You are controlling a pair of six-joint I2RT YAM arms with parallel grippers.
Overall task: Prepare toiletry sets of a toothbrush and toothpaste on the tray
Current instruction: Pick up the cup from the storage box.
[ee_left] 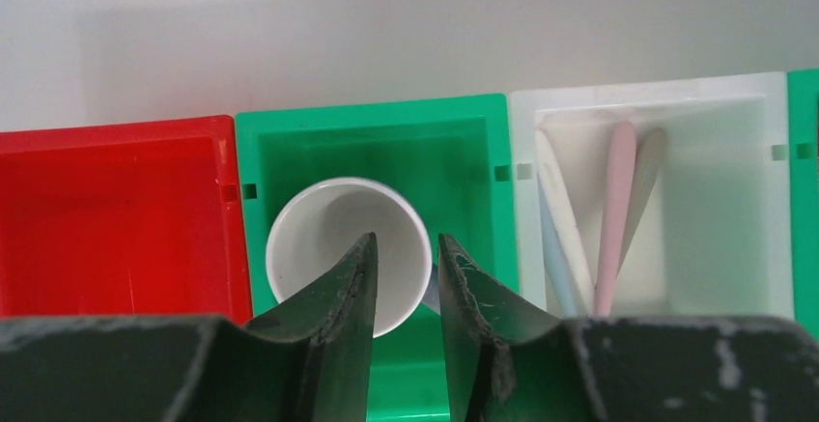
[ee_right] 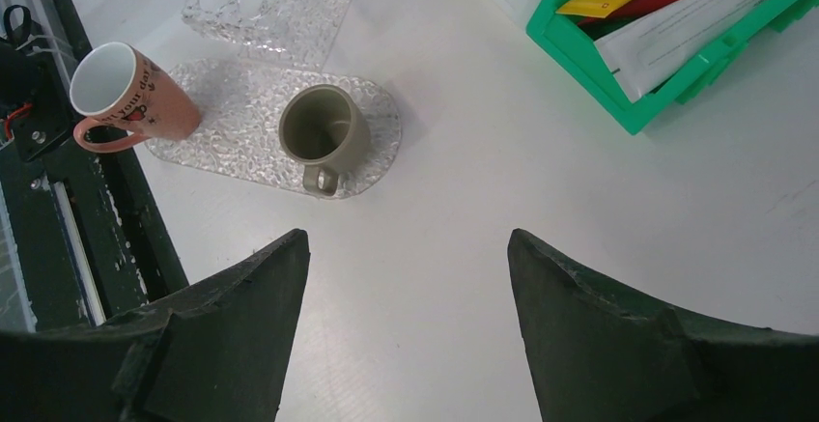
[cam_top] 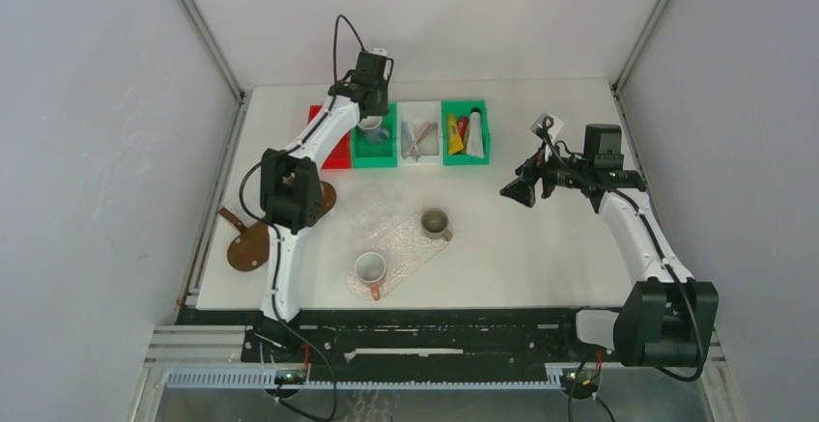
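Several toothbrushes [ee_left: 615, 210], pink, white and pale, lie in the white bin [cam_top: 417, 111]. Yellow, red and white toothpaste tubes [ee_right: 695, 26] fill the right green bin [cam_top: 464, 156]. The clear tray [cam_top: 406, 244] holds an olive mug [ee_right: 324, 132] and a pink mug [ee_right: 126, 94]. My left gripper [ee_left: 407, 240] hangs over the middle green bin [ee_left: 377, 142]. Its jaws are narrowed, both fingers above a white cup [ee_left: 319, 239], on either side of its right wall, with a gap still showing. My right gripper [ee_right: 408, 234] is open above bare table, right of the tray.
A red bin [ee_left: 116, 219] stands empty left of the green one. Brown flat pieces [cam_top: 249, 246] lie at the table's left edge. A second clear textured piece [ee_right: 266, 2] lies beyond the tray. Grey walls close in on three sides.
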